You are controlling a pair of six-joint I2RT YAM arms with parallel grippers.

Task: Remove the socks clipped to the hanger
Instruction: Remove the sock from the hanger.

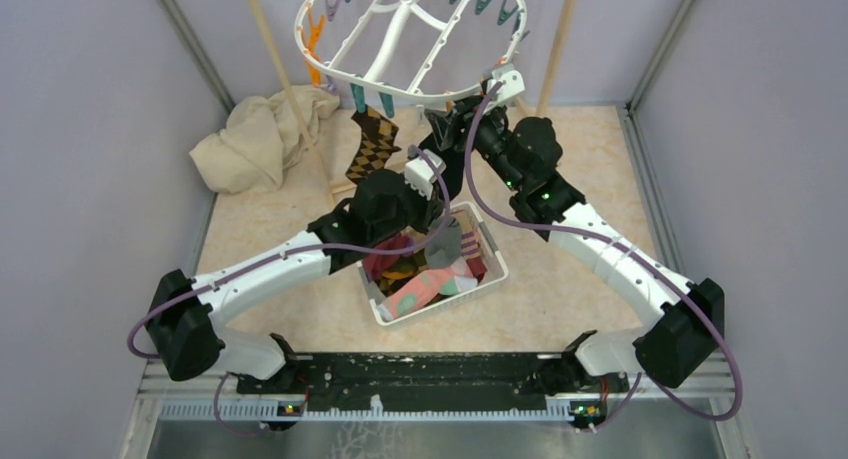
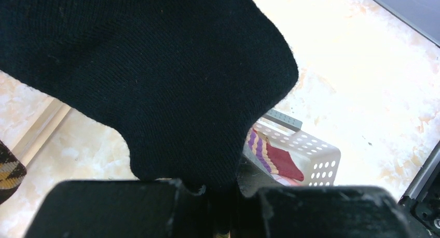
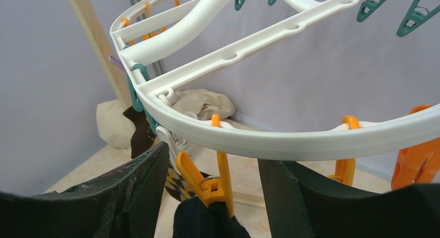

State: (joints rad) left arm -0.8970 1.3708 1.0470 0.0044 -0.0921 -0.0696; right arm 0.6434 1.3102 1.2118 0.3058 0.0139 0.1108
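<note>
The white oval hanger (image 1: 400, 41) hangs at the top, pegs dangling from its rim (image 3: 290, 142). A black sock (image 2: 155, 67) is clipped in an orange peg (image 3: 218, 189); its top edge shows under that peg as the black sock (image 3: 200, 222). My left gripper (image 2: 223, 191) is shut on the sock's lower end, in the top view the left gripper (image 1: 432, 174) well below the hanger. My right gripper (image 3: 214, 160) stands open, one finger either side of the orange peg, right gripper (image 1: 478, 94) at the rim. A brown-yellow argyle sock (image 1: 372, 144) hangs clipped to the left.
A white mesh basket (image 1: 450, 301) holding several socks sits on the floor between the arms, the basket (image 2: 321, 165) below the left gripper. A beige cloth (image 1: 262, 139) lies at back left. Wooden rack poles (image 1: 290, 89) stand beside the hanger. Grey walls close both sides.
</note>
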